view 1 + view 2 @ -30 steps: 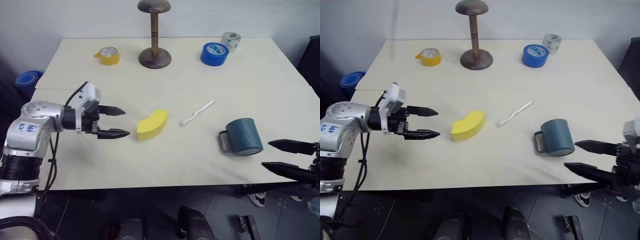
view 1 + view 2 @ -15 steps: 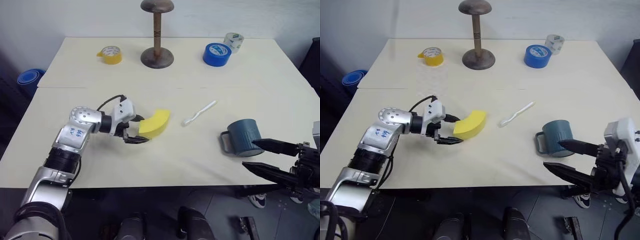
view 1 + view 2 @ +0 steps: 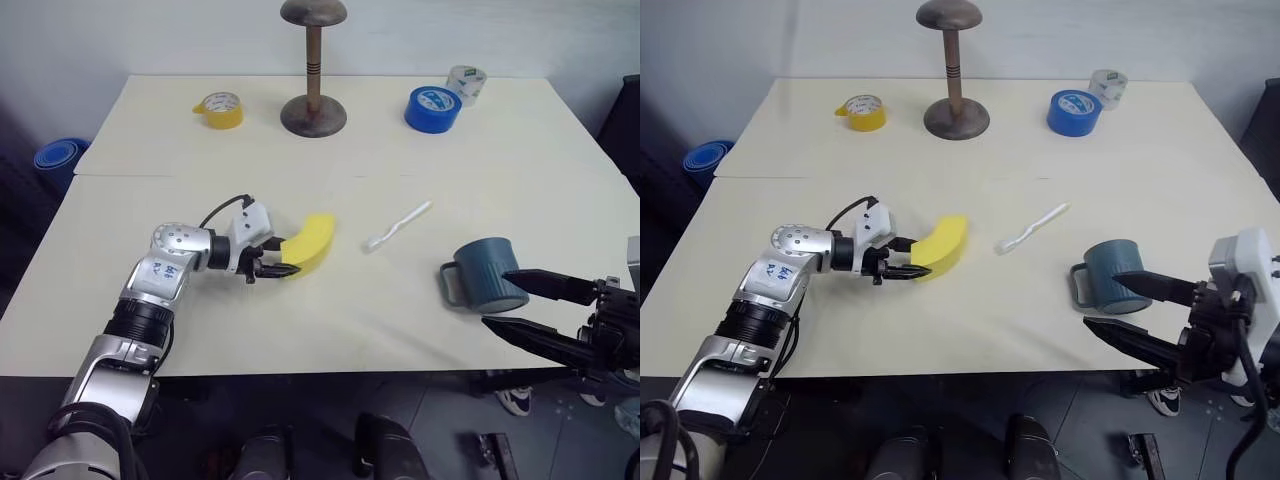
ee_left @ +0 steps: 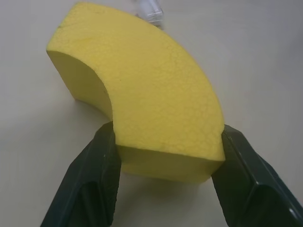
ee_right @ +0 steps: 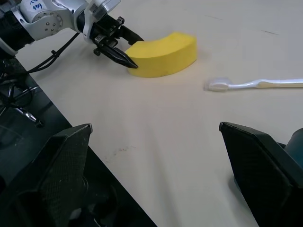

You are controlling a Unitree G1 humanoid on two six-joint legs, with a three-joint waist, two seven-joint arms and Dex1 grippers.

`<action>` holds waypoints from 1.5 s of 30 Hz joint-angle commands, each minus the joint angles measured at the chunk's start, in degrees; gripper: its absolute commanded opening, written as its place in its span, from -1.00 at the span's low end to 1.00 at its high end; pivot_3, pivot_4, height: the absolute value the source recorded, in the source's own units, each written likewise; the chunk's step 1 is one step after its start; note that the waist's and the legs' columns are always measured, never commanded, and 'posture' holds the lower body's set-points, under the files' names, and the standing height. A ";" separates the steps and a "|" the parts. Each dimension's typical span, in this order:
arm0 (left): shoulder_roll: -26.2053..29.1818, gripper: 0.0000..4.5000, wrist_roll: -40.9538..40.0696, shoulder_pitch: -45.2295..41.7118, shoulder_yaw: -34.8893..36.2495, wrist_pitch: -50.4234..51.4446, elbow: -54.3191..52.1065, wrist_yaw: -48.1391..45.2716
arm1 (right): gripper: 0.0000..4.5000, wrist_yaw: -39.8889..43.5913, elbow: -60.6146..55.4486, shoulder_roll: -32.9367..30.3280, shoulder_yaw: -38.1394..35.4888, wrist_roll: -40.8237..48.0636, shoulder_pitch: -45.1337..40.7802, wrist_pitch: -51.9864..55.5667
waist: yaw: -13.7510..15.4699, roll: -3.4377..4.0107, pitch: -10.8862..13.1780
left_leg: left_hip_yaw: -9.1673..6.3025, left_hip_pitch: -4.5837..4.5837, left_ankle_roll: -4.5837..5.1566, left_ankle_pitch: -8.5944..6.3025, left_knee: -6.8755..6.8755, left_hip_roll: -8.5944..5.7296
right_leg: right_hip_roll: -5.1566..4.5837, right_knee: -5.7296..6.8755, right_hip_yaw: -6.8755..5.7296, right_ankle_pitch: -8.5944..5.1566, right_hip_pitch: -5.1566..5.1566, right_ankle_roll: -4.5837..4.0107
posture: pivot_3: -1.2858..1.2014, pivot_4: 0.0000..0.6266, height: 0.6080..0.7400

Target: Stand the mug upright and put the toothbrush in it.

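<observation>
Now, left gripper (image 4: 163,156): clamping its two fingers on the near end of the curved yellow foam block (image 3: 308,243), on the table (image 3: 300,150).
Right gripper (image 3: 1118,305): hovering at the table's near right edge, fingers standing wide apart, both on the near side of the mug.
Mug (image 3: 486,274): lying on its side near the right front edge, handle pointing left.
Toothbrush (image 3: 397,225): lying flat between block and mug, touching neither.
</observation>
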 commanded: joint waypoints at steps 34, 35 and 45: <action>31.19 0.98 -14.17 48.03 59.99 21.88 -18.45 -0.32 | 1.00 10.05 6.38 -3.26 26.35 -14.02 -17.57 -8.42 | -1.50 -0.29 -0.12 | 0.05 -0.02 -0.15 -0.09 -0.24 0.19 | -0.01 0.10 -0.20 -0.03 -0.25 -0.06 | 0.03 -0.52 1.00; 32.94 0.98 -15.90 48.36 61.63 22.88 -18.74 -3.61 | 1.00 9.03 5.93 -3.07 25.68 -14.14 -16.89 -8.07 | -1.40 -0.28 -0.11 | 0.06 0.01 -0.14 -0.09 -0.24 0.17 | -0.04 0.10 -0.20 -0.03 -0.23 -0.06 | 0.03 -0.52 1.00; 31.45 0.98 -40.00 15.38 30.01 35.41 -35.82 -8.27 | 1.00 -34.10 -2.65 12.26 34.58 -12.77 -21.31 3.93 | -0.19 0.06 -0.23 | 0.15 0.09 -0.21 -0.06 -0.22 0.07 | -0.08 0.20 -0.07 -0.10 -0.18 -0.20 | 0.03 -0.52 1.00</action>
